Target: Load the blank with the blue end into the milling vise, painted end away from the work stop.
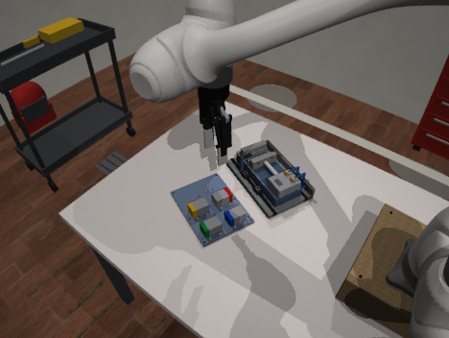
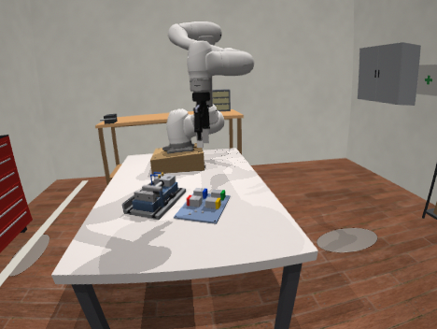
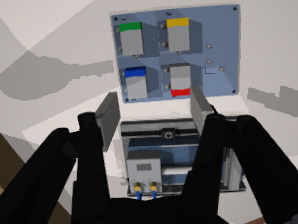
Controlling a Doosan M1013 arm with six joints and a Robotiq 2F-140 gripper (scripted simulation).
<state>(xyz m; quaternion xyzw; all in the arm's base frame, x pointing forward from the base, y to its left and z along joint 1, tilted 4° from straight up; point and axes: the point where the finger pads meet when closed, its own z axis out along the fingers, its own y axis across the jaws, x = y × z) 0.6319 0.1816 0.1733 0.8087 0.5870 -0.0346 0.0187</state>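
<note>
The blank with the blue end (image 1: 238,214) (image 2: 199,192) (image 3: 136,87) lies on the infeed plate (image 1: 180,194) (image 2: 186,215) (image 3: 220,37), at its corner nearest the robot base and the vise. My gripper (image 1: 215,148) (image 2: 203,140) (image 3: 154,102) is partly open and empty, high above the table. In the wrist view its pads stand between the plate and the vise. The vise has a hosed jaw (image 1: 283,184) (image 3: 144,170) and a fixed jaw (image 1: 262,159) (image 3: 232,167). No blank is between the jaws. I cannot clearly make out the work stop.
Blanks with green (image 1: 212,227) (image 3: 132,42), yellow (image 1: 200,207) (image 3: 178,39) and red (image 1: 221,198) (image 3: 180,77) ends also lie on the infeed plate. Small pins stand around them. Blue hoses (image 1: 299,172) rise from the hosed jaw. The robot's wooden base block (image 1: 366,245) (image 2: 177,164) stands beyond.
</note>
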